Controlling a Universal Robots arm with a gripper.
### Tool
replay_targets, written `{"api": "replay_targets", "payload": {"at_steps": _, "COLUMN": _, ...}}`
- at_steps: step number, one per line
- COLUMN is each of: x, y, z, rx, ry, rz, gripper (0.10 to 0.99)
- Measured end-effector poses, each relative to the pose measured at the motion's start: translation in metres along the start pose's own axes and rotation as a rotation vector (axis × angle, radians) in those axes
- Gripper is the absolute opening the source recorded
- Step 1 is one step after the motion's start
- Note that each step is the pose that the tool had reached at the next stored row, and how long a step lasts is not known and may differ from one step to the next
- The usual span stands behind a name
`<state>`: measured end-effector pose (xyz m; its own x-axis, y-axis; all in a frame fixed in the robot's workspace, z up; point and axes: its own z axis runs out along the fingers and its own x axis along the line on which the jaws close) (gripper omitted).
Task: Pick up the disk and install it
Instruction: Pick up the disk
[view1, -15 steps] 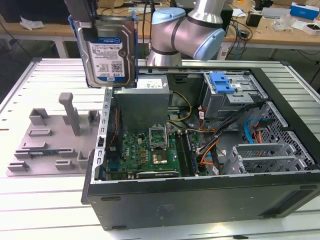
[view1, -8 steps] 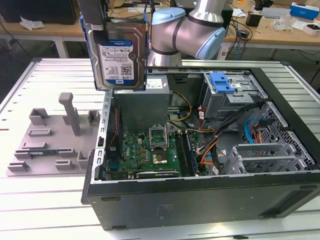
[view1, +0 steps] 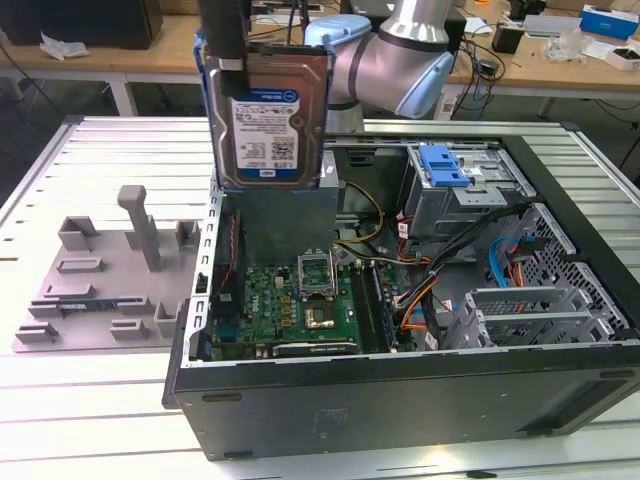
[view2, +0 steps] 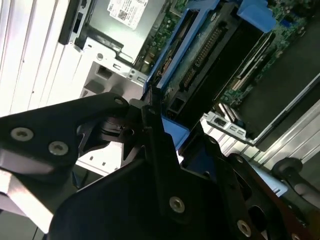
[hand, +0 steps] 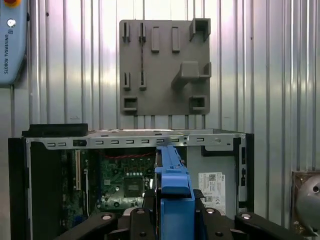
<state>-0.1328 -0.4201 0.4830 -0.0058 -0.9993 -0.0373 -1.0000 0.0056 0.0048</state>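
Observation:
The disk (view1: 268, 120), a silver hard drive with a white-and-blue label and a blue frame, hangs upright in the air over the open computer case (view1: 400, 385). My gripper (view1: 240, 70) is shut on its upper part, with one black finger lying across the labelled face. In the first wrist view the disk (hand: 172, 175) shows edge-on as a blue strip between the black fingers (hand: 149, 200), above the motherboard. In the second wrist view its dark connector side (view2: 210, 55) faces up toward the gripper.
Directly below the disk sits a grey power-supply box (view1: 290, 215), with the green motherboard (view1: 300, 305) beside it. A blue ridged clip (view1: 443, 165) tops the drive cage, and cables and metal bays (view1: 530, 310) lie at the exterior view's right. A grey fixture plate (view1: 100, 285) lies on the table at its left.

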Motion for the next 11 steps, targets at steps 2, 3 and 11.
{"api": "replay_targets", "payload": {"at_steps": 2, "x": 0.0046, "y": -0.0106, "z": -0.0003, "rx": 0.000, "ry": 0.0000, "rz": 0.000, "gripper": 0.365}}
{"api": "replay_targets", "payload": {"at_steps": 3, "x": 0.0063, "y": -0.0137, "z": -0.0003, "rx": 0.000, "ry": 0.0000, "rz": 0.000, "gripper": 0.365}}
{"api": "replay_targets", "payload": {"at_steps": 11, "x": 0.0288, "y": -0.0483, "z": -0.0014, "rx": -0.001, "ry": 0.0000, "rz": 0.000, "gripper": 0.365}}
